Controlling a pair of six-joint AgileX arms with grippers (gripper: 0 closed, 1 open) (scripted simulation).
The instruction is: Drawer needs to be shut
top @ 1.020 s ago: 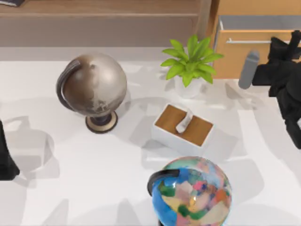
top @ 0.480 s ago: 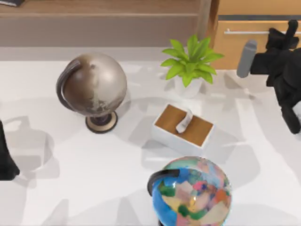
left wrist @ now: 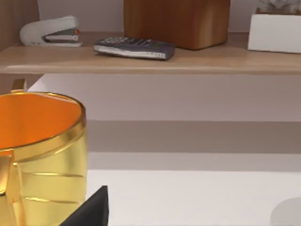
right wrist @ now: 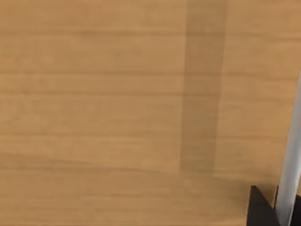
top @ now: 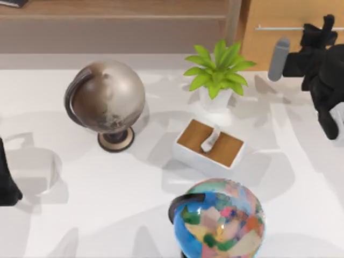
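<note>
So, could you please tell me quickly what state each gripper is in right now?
Left gripper: parked at the table's left edge; state cannot be told.
Right gripper: against the light orange-brown wooden drawer front; state cannot be told.

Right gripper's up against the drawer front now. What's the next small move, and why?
Probably a short final push straight in, then back off. From above, the right gripper sits against the drawer by its handle, and none of the drawer's inside shows, so it looks nearly or fully shut. The left arm is parked at the table's left edge.

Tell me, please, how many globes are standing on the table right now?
2. The grey-brown globe stands on the table's left half, behind and left of the small white box. The colourful globe sits at the near edge, in front of that box.
</note>
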